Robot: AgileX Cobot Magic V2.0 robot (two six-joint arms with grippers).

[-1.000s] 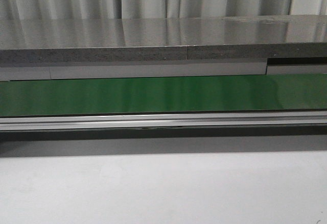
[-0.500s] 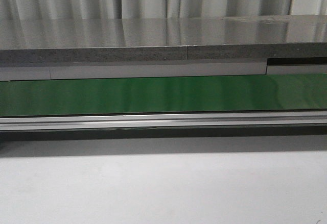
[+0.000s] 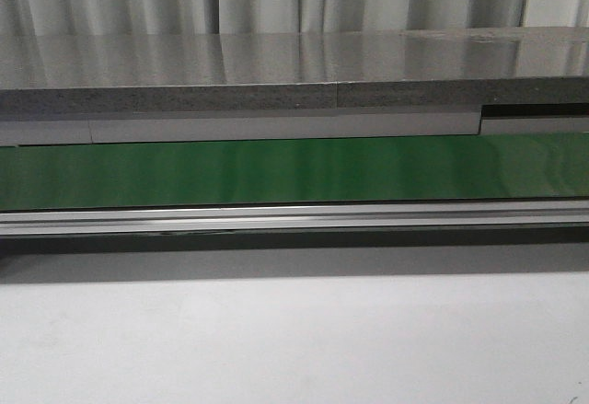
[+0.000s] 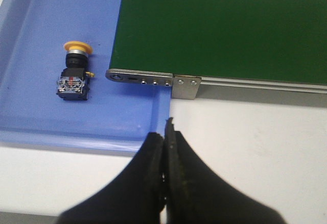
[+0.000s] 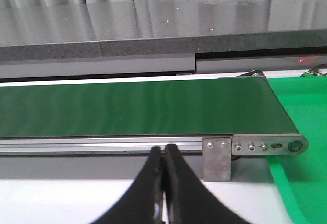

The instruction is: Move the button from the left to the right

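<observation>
The button [image 4: 74, 73], with a yellow mushroom head and a black body with red and blue marks, lies on its side in a blue tray [image 4: 46, 117], seen only in the left wrist view. My left gripper [image 4: 167, 132] is shut and empty, over the tray's corner and apart from the button. My right gripper [image 5: 163, 155] is shut and empty, in front of the green conveyor belt [image 5: 138, 106] near its end. Neither gripper shows in the front view.
The green belt [image 3: 294, 172] runs across the front view with an aluminium rail [image 3: 294, 218] along its near side and a grey ledge [image 3: 276, 73] behind. The belt's metal end bracket [image 4: 148, 80] overhangs the blue tray. A green tray [image 5: 306, 183] lies by the belt's other end.
</observation>
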